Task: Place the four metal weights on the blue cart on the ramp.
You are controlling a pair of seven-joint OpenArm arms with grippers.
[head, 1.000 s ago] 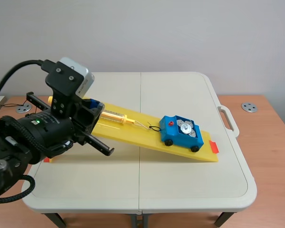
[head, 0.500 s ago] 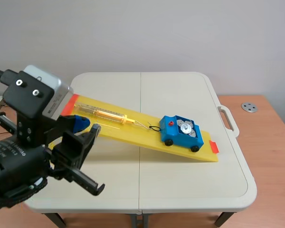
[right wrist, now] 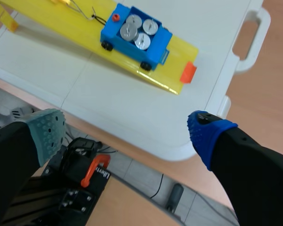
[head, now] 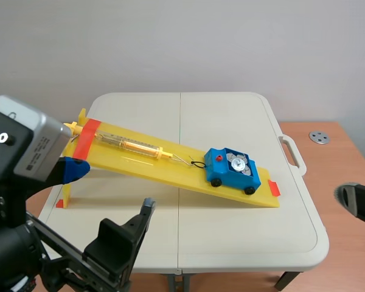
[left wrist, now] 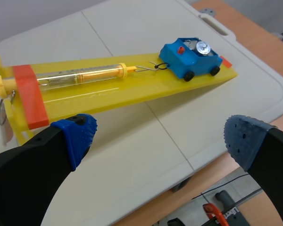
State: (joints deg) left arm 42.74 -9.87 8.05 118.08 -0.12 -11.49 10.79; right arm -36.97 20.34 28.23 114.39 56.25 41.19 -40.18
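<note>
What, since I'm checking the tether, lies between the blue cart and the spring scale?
A wire hook from the spring scale meets a black loop on the blue cart, over the yellow ramp; clearest in the left wrist view.

Bright, even light from overhead; shadows soft and shallow.
The yellow plastic ramp (head: 152, 167) casts a faint, soft-edged shadow on the white folding bench (head: 231, 231); a pale streak of glare runs along the ramp's glossy face; the round metal weights (right wrist: 134, 33) glint white.
</note>
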